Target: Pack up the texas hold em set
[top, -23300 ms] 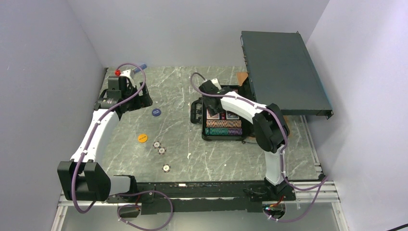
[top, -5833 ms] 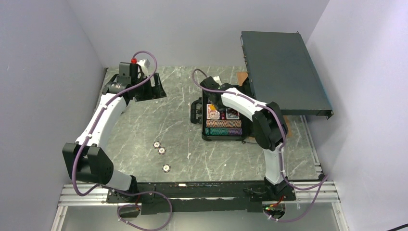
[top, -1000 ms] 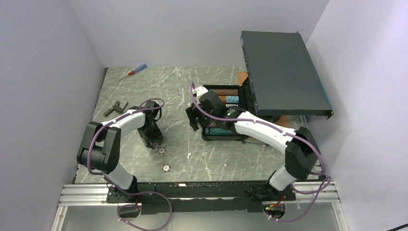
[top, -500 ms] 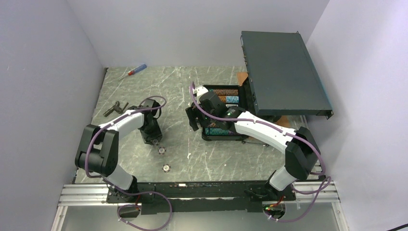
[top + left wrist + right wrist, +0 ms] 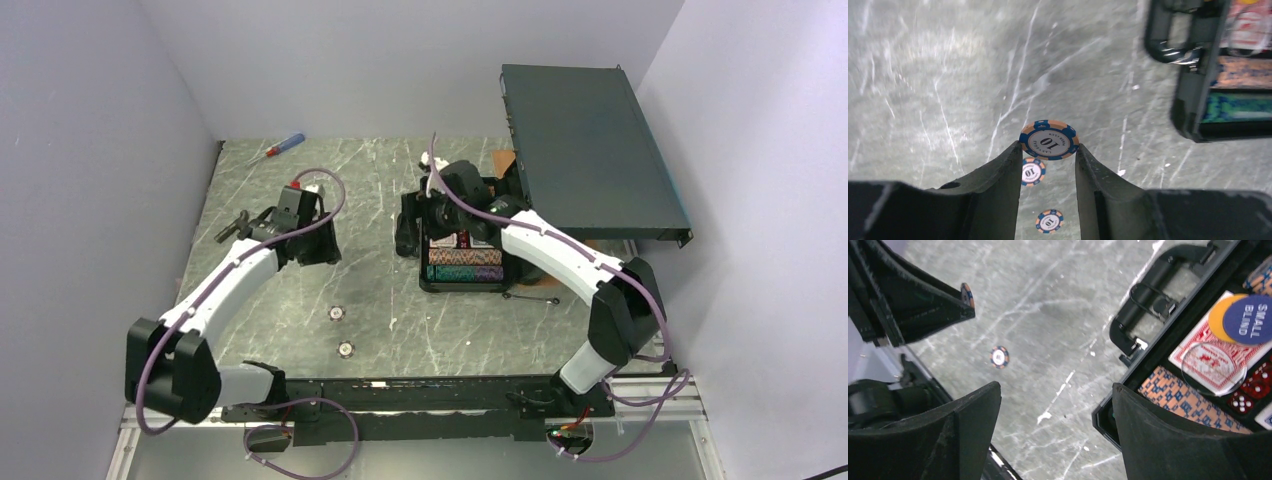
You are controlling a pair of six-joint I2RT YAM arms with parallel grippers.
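The open dark case (image 5: 462,286) of the texas hold em set lies mid-table, with chip rows (image 5: 1184,395), a red card deck (image 5: 1198,347), red dice (image 5: 1248,399) and a blue "small blind" button (image 5: 1251,320) inside. My left gripper (image 5: 1049,151) is shut on a blue-and-orange "10" poker chip (image 5: 1049,140), pinched by its rim and lifted off the table, left of the case. Two more chips (image 5: 338,313) (image 5: 345,349) lie flat on the table below. My right gripper (image 5: 1055,396) hangs open and empty over the case's handle (image 5: 1143,300).
A large flat dark rack box (image 5: 590,150) overhangs the case at the back right. A red-and-blue screwdriver (image 5: 283,146) lies at the back left, and small black parts (image 5: 232,228) near the left wall. A thin metal piece (image 5: 532,297) lies in front of the case.
My left gripper has closed on one chip and lifted it up and back off the table. My right gripper has moved up over the case's left side, staying open.
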